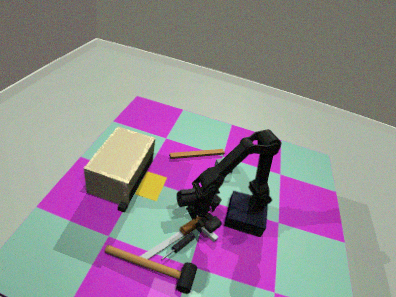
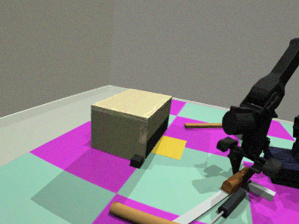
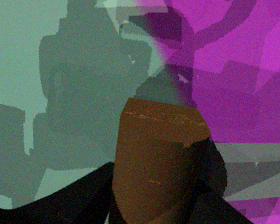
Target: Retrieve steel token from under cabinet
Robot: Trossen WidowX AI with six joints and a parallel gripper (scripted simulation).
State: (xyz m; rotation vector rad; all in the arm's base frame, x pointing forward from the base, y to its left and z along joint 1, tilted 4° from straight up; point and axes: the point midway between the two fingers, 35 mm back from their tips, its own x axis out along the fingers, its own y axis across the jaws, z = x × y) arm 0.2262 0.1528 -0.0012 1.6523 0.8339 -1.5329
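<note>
The cream cabinet (image 1: 120, 149) (image 2: 132, 102) stands at the left. The yellow marked area (image 1: 152, 186) (image 2: 171, 147) lies in front of its dark slotted side. I cannot make out the token in any view. My gripper (image 1: 196, 219) (image 2: 243, 173) (image 3: 150, 177) is shut on the brown handle (image 1: 189, 225) (image 2: 232, 183) (image 3: 155, 165) of a long flat-bladed tool. Its pale blade (image 1: 162, 245) (image 2: 204, 207) points away from the arm's base, toward the mallet. The tool is low over the table; whether it touches it I cannot tell.
A black-handled tool (image 1: 183, 242) (image 2: 232, 203) with a thin shaft lies close beside the blade. A grey metal strip (image 1: 210, 236) (image 2: 262, 191) (image 3: 255, 172) is near the gripper. A mallet (image 1: 186, 278) (image 2: 140, 213) lies nearer the camera. A wooden stick (image 1: 196, 153) (image 2: 204, 125) lies farther back. A black block (image 1: 122, 206) (image 2: 137, 161) sits at the cabinet's corner.
</note>
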